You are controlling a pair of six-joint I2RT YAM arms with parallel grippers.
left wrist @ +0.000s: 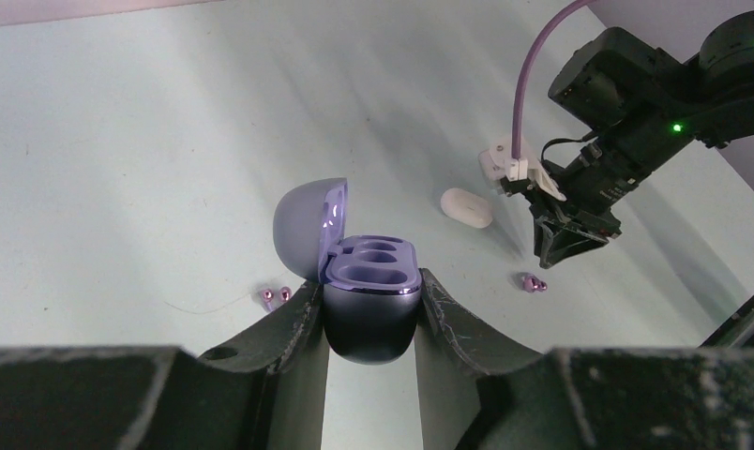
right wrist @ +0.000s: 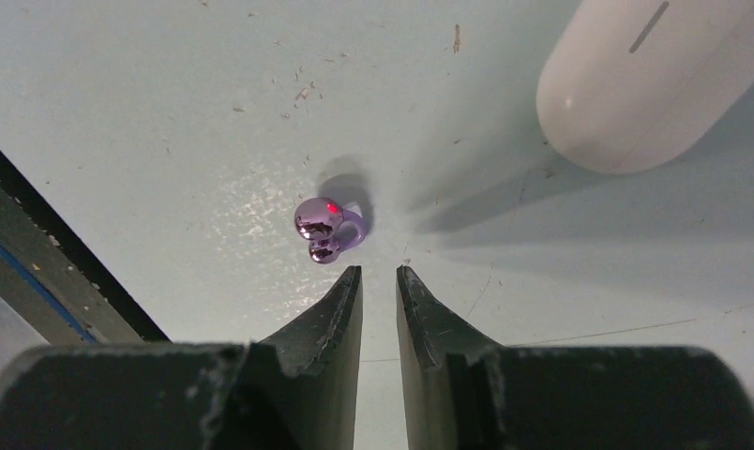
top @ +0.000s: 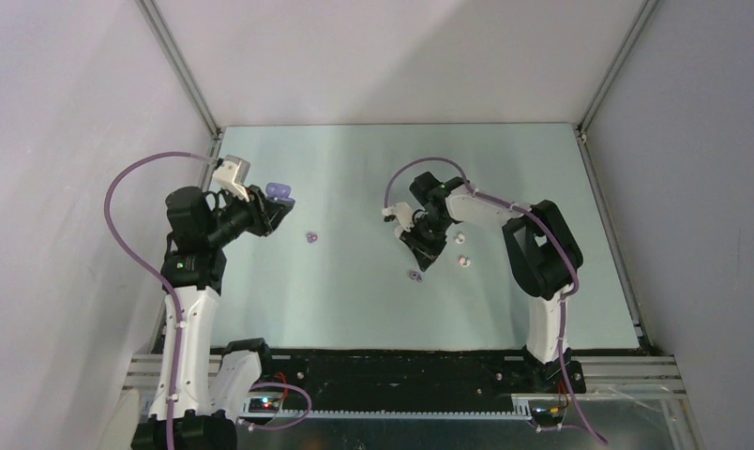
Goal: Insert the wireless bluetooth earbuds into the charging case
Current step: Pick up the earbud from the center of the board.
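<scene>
Right gripper (right wrist: 379, 272), jaws barely parted and empty, just short of lilac earbud (right wrist: 324, 228): widen, straddle squarely, pinch gently; left gripper (left wrist: 370, 286) clamps open charging case (left wrist: 369, 333).

Open table (right wrist: 167, 112) rings the purple earbud (right wrist: 324, 228); only the white case (right wrist: 655, 80) stands nearby.

Left white-and-black arm (top: 193, 319) stands upright from its base, elbow bent, wrist pitched forward. Left black two-finger gripper (left wrist: 371, 286) is held high, both fingers (left wrist: 284, 328) pressed on the sides of an open lilac-purple glossy charging case (left wrist: 371, 323) sitting between them. Right white-and-black arm (top: 547, 328) folds inward, wrist angled down. Right black two-finger gripper (right wrist: 379, 274) is held low, tips pointing down, jaws narrowly apart, nothing between them.
</scene>
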